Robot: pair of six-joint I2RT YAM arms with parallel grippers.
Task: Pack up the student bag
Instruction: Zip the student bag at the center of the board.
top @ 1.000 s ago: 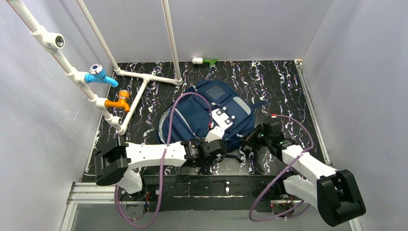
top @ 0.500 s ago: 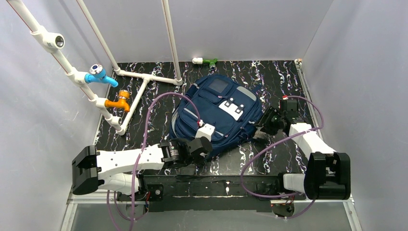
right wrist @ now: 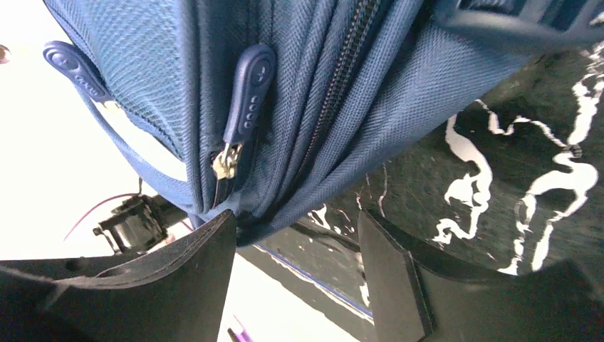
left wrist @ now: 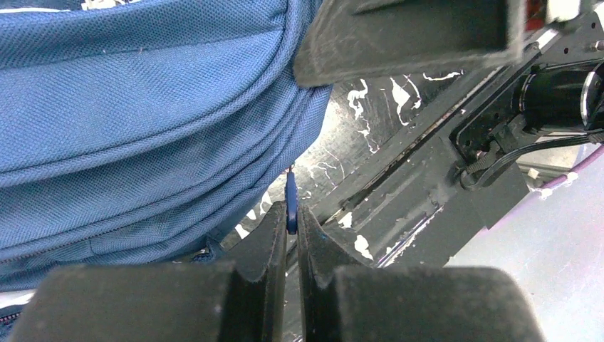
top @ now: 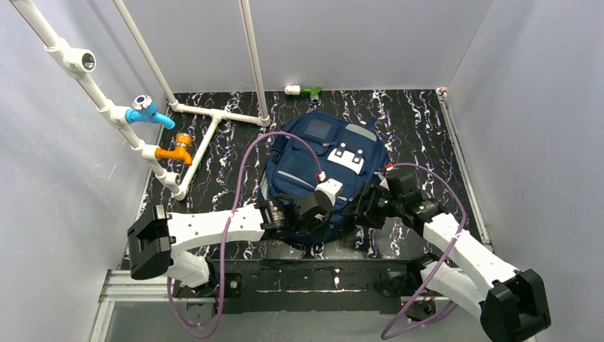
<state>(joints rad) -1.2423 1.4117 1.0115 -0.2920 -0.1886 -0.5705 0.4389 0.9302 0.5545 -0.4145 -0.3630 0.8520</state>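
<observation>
Left wrist: my left gripper [left wrist: 291, 226] pinched tight on blue zip pull [left wrist: 291, 194] at bag [left wrist: 142, 107] edge; right gripper [right wrist: 293, 226] fingers spread, bag corner between them

arms [top: 206, 226]: white shells, black joints | cables [top: 228, 235]: purple | fingers [right wrist: 142, 285]: matte black

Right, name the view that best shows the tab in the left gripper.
Left wrist: the blue tab is pinched between the left gripper's fingers, beside the bag. From the top, the gripper itself hides it. The right wrist shows two zip pulls, neither in a gripper.
</observation>
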